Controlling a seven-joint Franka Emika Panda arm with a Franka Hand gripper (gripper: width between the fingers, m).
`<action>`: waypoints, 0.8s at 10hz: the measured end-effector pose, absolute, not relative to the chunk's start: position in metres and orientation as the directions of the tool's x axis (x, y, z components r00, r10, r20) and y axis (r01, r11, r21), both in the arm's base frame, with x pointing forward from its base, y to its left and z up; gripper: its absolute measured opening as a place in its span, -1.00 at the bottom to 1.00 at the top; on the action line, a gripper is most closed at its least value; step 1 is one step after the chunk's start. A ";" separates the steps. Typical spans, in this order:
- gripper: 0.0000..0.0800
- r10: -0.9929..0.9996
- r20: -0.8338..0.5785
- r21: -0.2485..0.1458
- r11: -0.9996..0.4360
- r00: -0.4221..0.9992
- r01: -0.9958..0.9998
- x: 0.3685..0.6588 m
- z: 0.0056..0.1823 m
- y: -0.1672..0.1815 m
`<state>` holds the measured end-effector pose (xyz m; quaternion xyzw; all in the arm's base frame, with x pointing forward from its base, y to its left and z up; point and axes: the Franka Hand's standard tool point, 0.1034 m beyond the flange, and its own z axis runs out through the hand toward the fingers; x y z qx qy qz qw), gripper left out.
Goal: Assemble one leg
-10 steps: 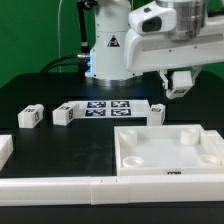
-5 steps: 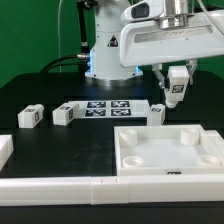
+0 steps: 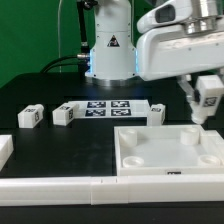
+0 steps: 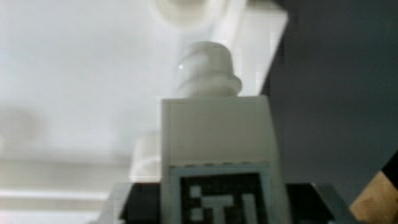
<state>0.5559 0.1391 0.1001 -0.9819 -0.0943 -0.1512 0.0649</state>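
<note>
The arm [image 3: 175, 50] has swung toward the right edge of the exterior view and stayed about as high as it stood half a second ago, when it hung above the gap between the marker board [image 3: 108, 108] and the panel [image 3: 165, 160]. Its jaws are clamped on a leg [image 3: 208, 100], held slightly tilted over the panel's far right corner, at middle right of the frame. Whether the leg's lower end touches the rim there cannot be told. Everything on the counter [image 3: 60, 140] lies as it did before. In the wrist view the held leg [image 4: 214, 130] shows its tag [image 4: 214, 192] close to the camera. Its rounded peg [image 4: 208, 65] points away toward the white panel [image 4: 71, 100], with dark counter [image 4: 347, 80] just past the panel's edge. In the exterior view a spare leg [image 3: 157, 110] sits just beside the marker board's right end, near the panel's far rim. Another spare leg [image 3: 64, 114] sits at the board's left end, and a third spare leg [image 3: 30, 116] stands further left. Open dark counter lies at left centre of the frame, between that row and the border strips [image 3: 60, 185] along the bottom. A white block [image 3: 4, 148] is cut by the left edge.
</note>
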 end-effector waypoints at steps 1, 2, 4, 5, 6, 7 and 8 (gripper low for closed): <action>-0.27 0.163 0.315 -0.098 -0.974 0.935 0.203 0.555 0.099 0.138; -0.27 0.164 0.309 -0.097 -0.974 0.937 0.203 0.552 0.097 0.137; -0.27 0.164 0.310 -0.098 -0.974 0.937 0.203 0.552 0.097 0.137; -0.27 0.171 0.310 -0.094 -0.973 0.935 0.209 0.553 0.097 0.136; -0.27 0.187 0.312 -0.086 -0.971 0.932 0.224 0.557 0.096 0.130; -0.27 0.187 0.303 -0.091 -0.970 0.934 0.224 0.567 0.102 0.133; -0.27 0.184 0.314 -0.096 -0.970 0.931 0.224 0.582 0.107 0.136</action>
